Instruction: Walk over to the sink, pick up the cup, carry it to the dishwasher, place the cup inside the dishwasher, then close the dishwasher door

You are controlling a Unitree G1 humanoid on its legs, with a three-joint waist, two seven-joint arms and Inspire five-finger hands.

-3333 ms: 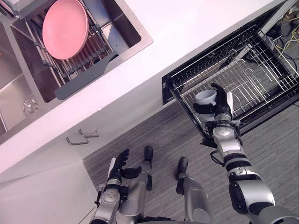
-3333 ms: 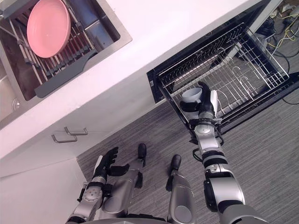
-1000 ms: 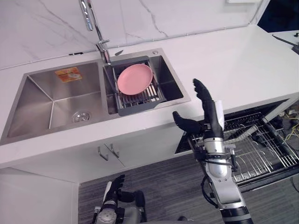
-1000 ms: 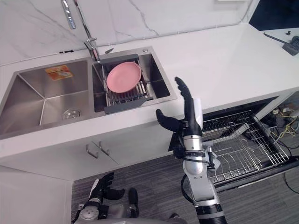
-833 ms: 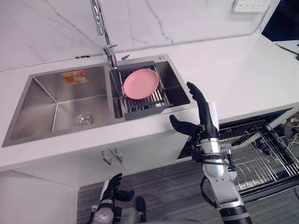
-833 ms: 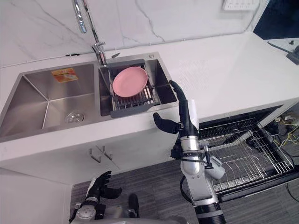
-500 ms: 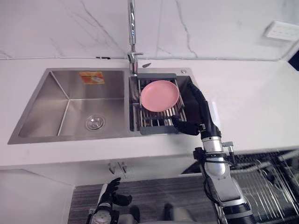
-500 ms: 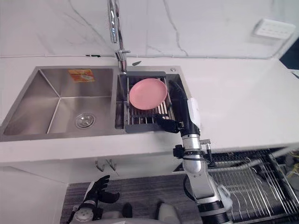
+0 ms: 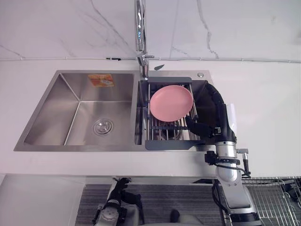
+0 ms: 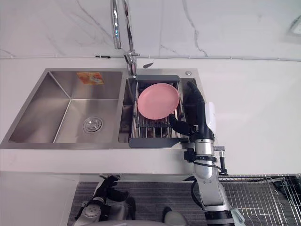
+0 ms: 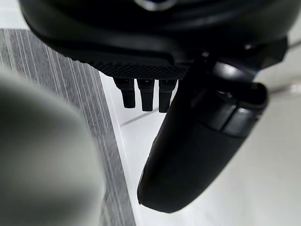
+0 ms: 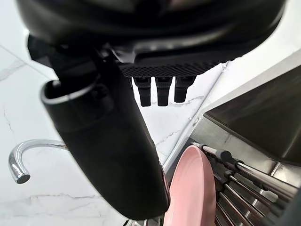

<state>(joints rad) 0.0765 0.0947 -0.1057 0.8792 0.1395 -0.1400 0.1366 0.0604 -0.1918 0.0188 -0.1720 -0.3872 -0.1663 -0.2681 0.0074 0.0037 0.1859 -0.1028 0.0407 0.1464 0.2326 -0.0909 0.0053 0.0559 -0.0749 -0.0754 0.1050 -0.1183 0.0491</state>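
**Hand state.** The right hand [image 10: 195, 115] is raised above the counter edge at the right basin of the sink [image 9: 77, 113]. Its fingers [image 9: 217, 96] are straight and held together, the thumb is spread toward the basin, and it holds nothing. The left hand [image 9: 117, 186] hangs just below the counter edge with its fingers relaxed, also empty.

**Task item.** The cup is in neither hand. A pale rounded shape [image 10: 233, 215] beside the right forearm, at the edge of the dishwasher rack [image 10: 256, 193], may be the cup (too little of it is in view to confirm).

**Hazards.**
- The right thumb is just beside the pink plate [image 9: 171, 102], which leans upright in the dish drainer [image 9: 167, 143]. A sideways sweep of the arm could knock the plate flat or out of the drainer.
- The dishwasher rack stands pulled out below the countertop [image 9: 263, 103]. Judged from this, closing the door against an extended rack would jam it, and a hard push could tip anything set loosely on the wires.

**Surroundings.** The faucet [image 9: 139, 28] rises behind the divider between the basins. The left basin holds a drain strainer [image 9: 102, 126] and a sticker [image 9: 101, 80]. Nothing lies between the right hand and the dishwasher except the counter edge
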